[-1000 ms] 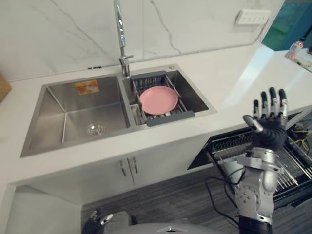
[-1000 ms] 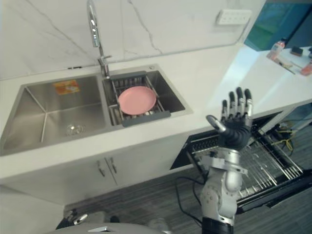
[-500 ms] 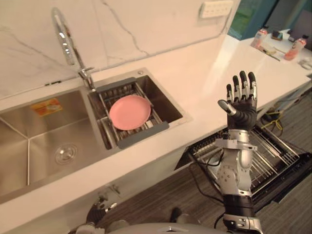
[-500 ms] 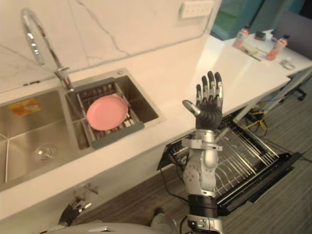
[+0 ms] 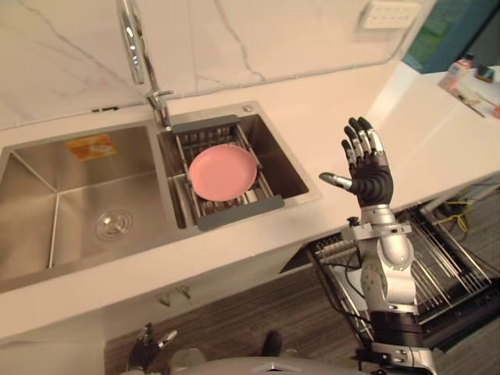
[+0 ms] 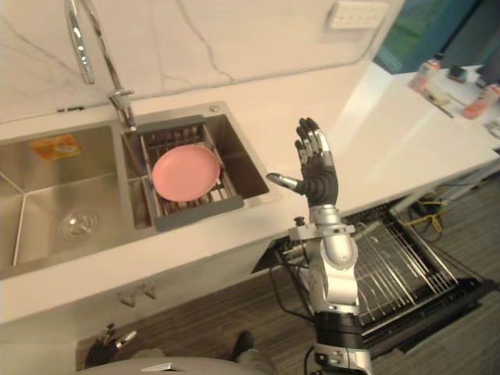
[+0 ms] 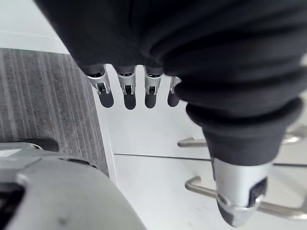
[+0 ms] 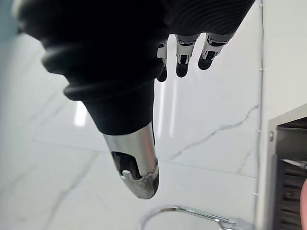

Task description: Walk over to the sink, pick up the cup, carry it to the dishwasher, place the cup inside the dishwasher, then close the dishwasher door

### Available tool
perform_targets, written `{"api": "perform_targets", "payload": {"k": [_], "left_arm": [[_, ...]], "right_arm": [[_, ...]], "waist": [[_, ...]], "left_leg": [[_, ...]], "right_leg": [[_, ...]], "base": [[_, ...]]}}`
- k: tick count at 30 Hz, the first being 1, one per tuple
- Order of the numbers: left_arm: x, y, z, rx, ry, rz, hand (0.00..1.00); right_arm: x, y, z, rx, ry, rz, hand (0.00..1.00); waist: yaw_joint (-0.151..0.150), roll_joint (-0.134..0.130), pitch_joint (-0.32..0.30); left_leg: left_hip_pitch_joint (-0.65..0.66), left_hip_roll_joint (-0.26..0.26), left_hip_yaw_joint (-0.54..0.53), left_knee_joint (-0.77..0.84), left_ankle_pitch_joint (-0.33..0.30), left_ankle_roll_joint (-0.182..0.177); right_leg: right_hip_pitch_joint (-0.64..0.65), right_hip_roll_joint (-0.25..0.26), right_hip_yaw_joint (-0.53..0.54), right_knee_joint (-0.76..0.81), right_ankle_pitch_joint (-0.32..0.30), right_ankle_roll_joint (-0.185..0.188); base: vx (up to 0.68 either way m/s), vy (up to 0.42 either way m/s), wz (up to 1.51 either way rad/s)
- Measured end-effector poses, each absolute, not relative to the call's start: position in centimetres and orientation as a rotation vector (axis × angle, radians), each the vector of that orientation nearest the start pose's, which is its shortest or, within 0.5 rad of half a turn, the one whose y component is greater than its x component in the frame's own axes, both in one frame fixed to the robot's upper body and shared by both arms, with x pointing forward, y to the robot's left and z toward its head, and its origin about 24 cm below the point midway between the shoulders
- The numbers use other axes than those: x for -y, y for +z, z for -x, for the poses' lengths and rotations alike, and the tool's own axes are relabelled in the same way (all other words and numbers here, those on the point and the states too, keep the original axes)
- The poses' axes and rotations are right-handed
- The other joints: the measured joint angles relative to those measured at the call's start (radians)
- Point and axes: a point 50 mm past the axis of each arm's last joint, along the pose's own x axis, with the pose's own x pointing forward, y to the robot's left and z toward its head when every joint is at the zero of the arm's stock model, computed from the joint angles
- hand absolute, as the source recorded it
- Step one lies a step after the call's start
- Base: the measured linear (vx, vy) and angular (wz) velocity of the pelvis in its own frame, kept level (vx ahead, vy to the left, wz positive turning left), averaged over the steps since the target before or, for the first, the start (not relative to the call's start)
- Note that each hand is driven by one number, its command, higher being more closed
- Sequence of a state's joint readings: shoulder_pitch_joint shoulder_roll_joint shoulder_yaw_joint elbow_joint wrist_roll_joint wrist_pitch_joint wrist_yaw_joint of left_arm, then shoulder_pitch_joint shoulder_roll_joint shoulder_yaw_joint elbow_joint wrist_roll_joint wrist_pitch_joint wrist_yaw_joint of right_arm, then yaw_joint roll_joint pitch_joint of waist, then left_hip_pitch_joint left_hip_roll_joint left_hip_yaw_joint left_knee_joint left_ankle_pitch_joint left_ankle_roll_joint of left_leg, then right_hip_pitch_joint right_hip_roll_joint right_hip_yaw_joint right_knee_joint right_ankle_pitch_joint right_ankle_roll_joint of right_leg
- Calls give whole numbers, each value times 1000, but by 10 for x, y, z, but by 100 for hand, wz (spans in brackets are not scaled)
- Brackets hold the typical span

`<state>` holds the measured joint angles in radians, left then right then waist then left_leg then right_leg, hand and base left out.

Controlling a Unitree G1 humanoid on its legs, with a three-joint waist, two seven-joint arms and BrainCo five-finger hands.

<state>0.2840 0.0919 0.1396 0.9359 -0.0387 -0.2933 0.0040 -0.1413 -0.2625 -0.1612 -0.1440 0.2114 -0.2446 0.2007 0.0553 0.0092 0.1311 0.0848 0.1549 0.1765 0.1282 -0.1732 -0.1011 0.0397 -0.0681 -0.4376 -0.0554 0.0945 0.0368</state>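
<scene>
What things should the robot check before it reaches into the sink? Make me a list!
1. Cup to grab: not ok. The drying rack in the sink holds a pink plate, not a cup.
2. Right robot hand free: ok. It is open and holds nothing.
3. Right robot hand over the sink: not ok. It is raised above the counter, right of the sink.
4. Left robot hand free: ok. It hangs open, low by the cabinet doors.
5. Dishwasher open: ok. Its wire basket is pulled out.
</scene>
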Motion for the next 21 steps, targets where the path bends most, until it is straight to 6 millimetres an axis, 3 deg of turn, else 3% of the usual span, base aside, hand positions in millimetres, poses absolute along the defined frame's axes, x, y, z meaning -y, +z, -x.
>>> {"api": "perform_targets", "payload": {"k": [8, 16, 21], "left_arm": [[-217, -150, -52, -930, 305, -11, 0], [-231, -152, -41, -1005, 363, -16, 0], [-239, -152, -34, -1034, 399, -9, 0]], "right_arm": [[199, 189, -288, 587, 27, 638, 0], [179, 189, -318, 475, 141, 1112, 0], [165, 188, -329, 443, 224, 1293, 0]], "waist": [[9, -5, -3], [29, -20, -1], [39, -40, -5]], "left_leg": [[0, -9, -52, -17, 26, -2], [-2, -18, -86, -80, 70, -1], [-15, -19, -92, -97, 89, -1]], "right_leg": [[36, -5, -41, -20, 0, 0], [34, -11, -64, -24, 5, 0], [15, -11, -66, -24, 6, -3]], "base": [[8, 34, 24], [-70, 15, 14], [-25, 10, 3]]}}
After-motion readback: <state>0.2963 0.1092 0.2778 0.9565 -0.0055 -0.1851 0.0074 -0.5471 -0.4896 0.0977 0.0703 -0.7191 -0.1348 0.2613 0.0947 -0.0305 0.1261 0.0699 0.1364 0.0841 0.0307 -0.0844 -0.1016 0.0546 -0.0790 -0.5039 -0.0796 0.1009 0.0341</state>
